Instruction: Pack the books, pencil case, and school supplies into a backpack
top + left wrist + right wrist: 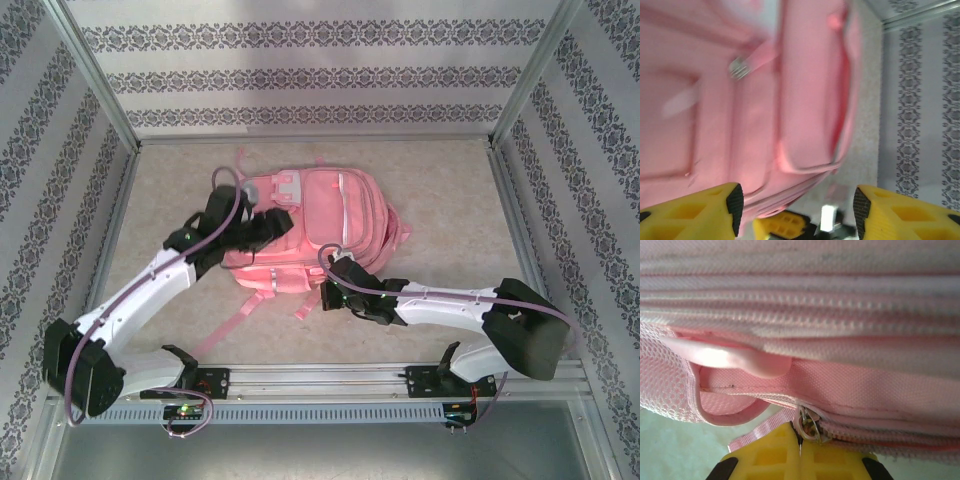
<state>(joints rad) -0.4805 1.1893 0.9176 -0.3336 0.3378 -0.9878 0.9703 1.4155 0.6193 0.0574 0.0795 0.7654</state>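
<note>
Right wrist view: the right gripper (801, 442) is pinched closed on the zipper pull (808, 424), with the backpack (840, 315) straight ahead of it. The left gripper (797, 202) hangs with jaws apart and empty, backpack beneath. Zipping looks like the step in hand; next, draw the pull along its track.

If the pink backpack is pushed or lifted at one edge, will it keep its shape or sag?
Probably floppy: the backpack is soft fabric, with folds and mesh visible in the right wrist view, so a lifted edge would likely sag. It lies flat and wide, so a push should slide or bunch it, not tip it.
</note>
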